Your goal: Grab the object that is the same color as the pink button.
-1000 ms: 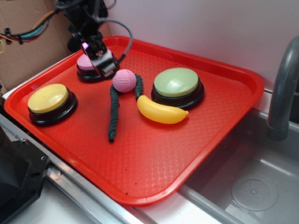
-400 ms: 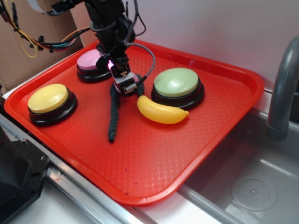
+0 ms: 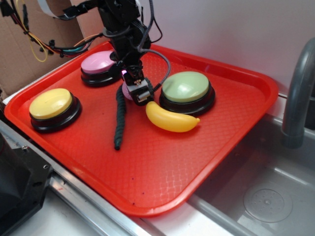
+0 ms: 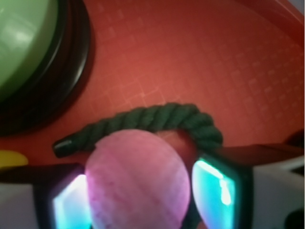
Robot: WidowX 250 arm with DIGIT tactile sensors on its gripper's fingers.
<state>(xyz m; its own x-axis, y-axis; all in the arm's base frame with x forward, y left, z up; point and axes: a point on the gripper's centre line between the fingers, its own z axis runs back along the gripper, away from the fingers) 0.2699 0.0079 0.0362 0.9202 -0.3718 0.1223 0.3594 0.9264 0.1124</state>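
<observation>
Straddling the pink ball (image 4: 138, 183), the jaws stand wide, one finger (image 4: 71, 205) at each side, pads not visibly touching.

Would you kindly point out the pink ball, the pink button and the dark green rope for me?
pink ball (image 4: 138, 183), wrist view, middle of its knitted surface between the fingers.
pink button (image 3: 97, 62), exterior view, its smooth domed top.
dark green rope (image 3: 119, 120), exterior view, midway along its long straight stretch on the tray.

Pink ball (image 4: 138, 183) (faintly ribbed), red waffle-gridded tray (image 4: 200, 62)
</observation>
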